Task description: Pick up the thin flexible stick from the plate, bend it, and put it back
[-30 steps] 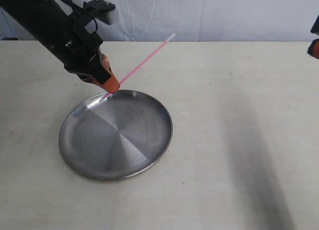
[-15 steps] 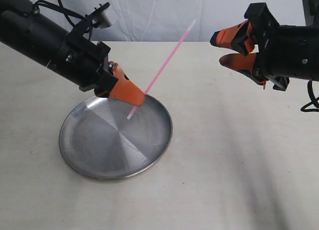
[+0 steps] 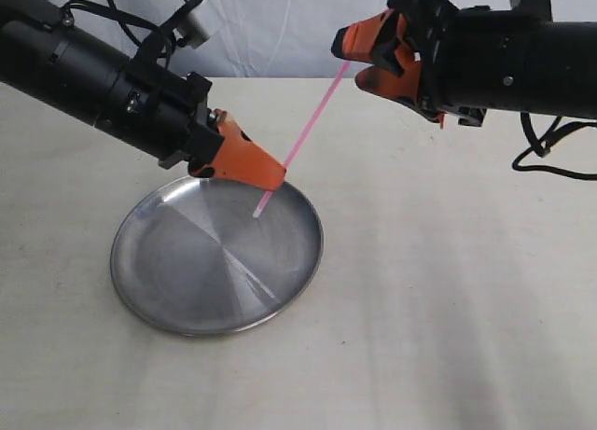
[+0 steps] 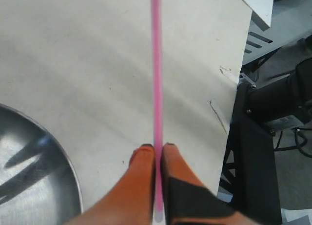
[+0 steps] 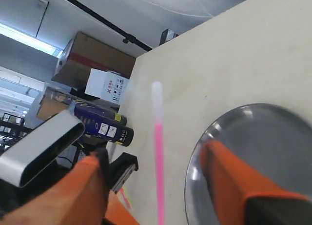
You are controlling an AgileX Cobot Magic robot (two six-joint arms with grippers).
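The thin pink stick (image 3: 312,120) slants up from above the steel plate (image 3: 177,290) toward the upper right, straight. My left gripper (image 3: 270,180) is shut on its lower part, a short whitish end poking out below the orange fingers (image 4: 146,186). In the left wrist view the stick (image 4: 156,64) runs straight out from the pinch. My right gripper (image 3: 366,59) is open around the stick's upper end, one orange finger on each side. In the right wrist view the stick (image 5: 158,152) lies midway between the spread fingers (image 5: 234,181), its pale tip blurred, the plate (image 5: 195,171) behind.
The plate lies on a beige table (image 3: 448,290), with a white backdrop behind. Past the table edge in the right wrist view stand cardboard boxes (image 5: 95,56) and a dark can (image 5: 105,127). A black stand (image 4: 258,152) shows off the table in the left wrist view.
My left gripper has carried the stick up off the plate rim and tilted it steeper. My right gripper came in from the right and now brackets the stick's top.
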